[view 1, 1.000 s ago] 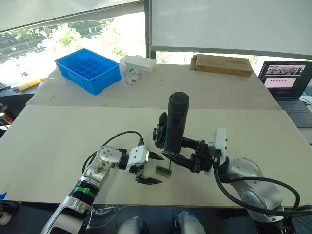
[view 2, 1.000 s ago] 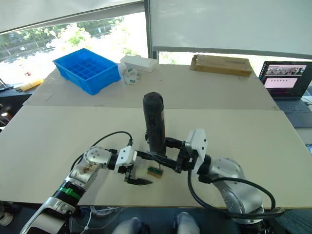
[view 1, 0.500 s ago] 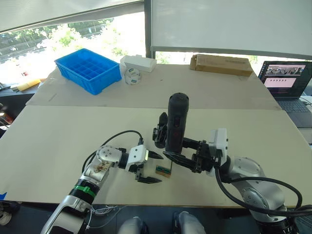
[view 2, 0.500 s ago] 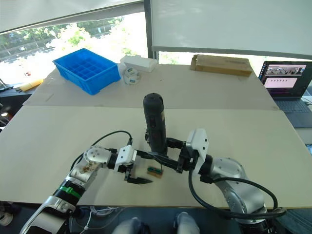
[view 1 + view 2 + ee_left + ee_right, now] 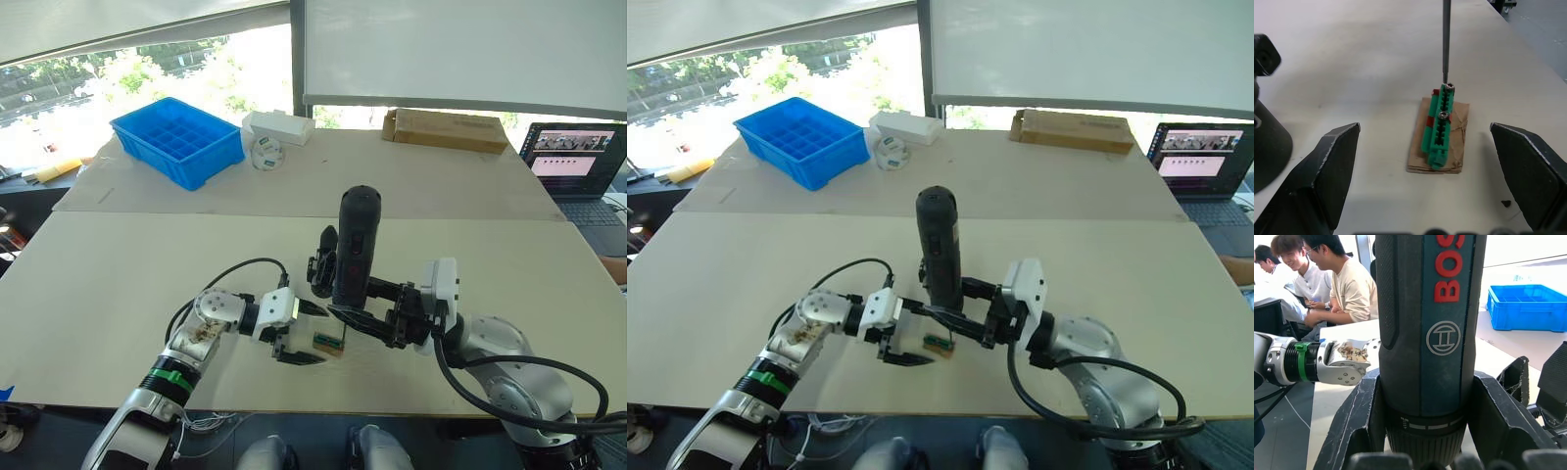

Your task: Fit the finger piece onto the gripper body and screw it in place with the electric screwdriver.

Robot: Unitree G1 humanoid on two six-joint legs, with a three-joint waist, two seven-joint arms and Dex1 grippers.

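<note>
Two grippers at centre-bottom of head view | right gripper (image 5: 364, 311) clamps electric screwdriver (image 5: 353, 247) upright, bit down onto green-topped block (image 5: 329, 343), likely picking a screw | left wrist view: left gripper (image 5: 1436, 169) spread wide around block, bit (image 5: 1446, 41) on screw head | gripper body (image 5: 320, 264) behind screwdriver | right wrist view: jaws hug screwdriver barrel, people seated upper left

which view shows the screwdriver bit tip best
The left wrist view: the thin metal bit comes down onto a screw on the green-topped block. The right wrist view shows the electric screwdriver body; the eye views show it upright.
</note>
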